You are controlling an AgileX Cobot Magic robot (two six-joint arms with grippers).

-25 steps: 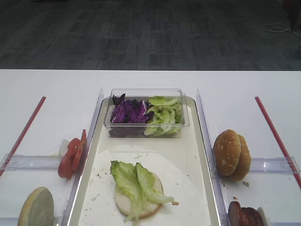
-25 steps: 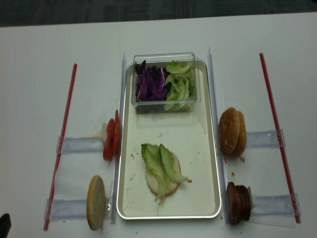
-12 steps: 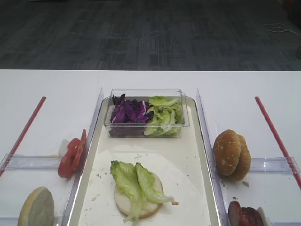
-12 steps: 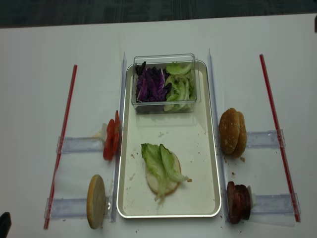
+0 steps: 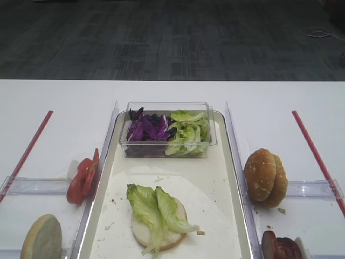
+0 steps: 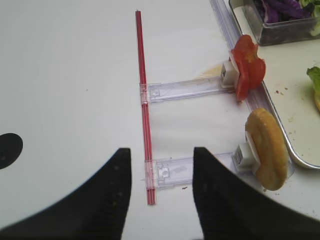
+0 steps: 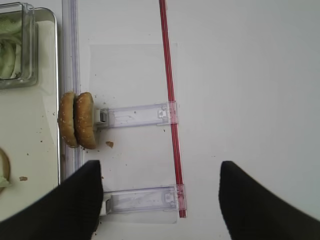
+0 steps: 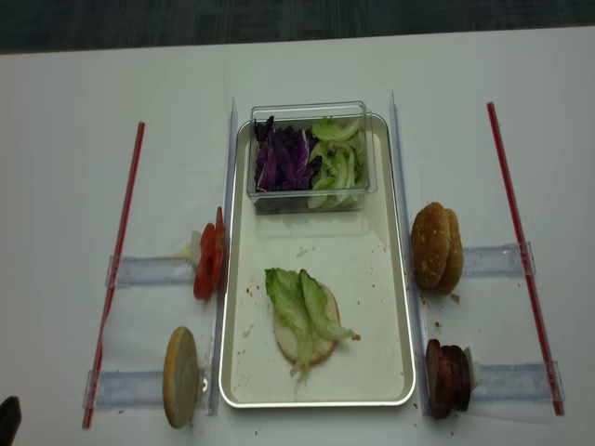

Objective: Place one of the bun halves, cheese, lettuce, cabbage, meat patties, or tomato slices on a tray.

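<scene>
On the white table (image 8: 56, 93), the tray (image 8: 400, 307) lies lengthwise at centre. A clear plastic tub (image 8: 307, 110) sits at its far end, holding the cabbage (image 8: 284, 158) and spare lettuce (image 8: 337, 163). Nearer the front, one pale bun half (image 8: 307, 342) lies flat on the tray floor with two lettuce leaves (image 8: 302, 311) draped over it.

Judged from this layout, base and lettuce are placed and the next ingredient is not yet picked. Candidates stand on edge in clear holders outside the tray: sesame bun halves (image 8: 437, 246) and meat patties (image 8: 446, 379) on the right, tomato slices (image 8: 208, 265) and one more bun half (image 8: 180, 376) on the left. No cheese is visible.

The next move calls for lowering one gripper over an upright item, closing on its faces, and carrying it over the rim.

The right gripper (image 7: 160, 200) hangs high above the right-hand holders, its jaws spread wide, holding nothing. The left gripper (image 6: 162, 195) hangs above the left holders, its jaws parted, empty. Neither arm appears in the two overhead views, save for a left gripper fingertip at the edge of one.
</scene>
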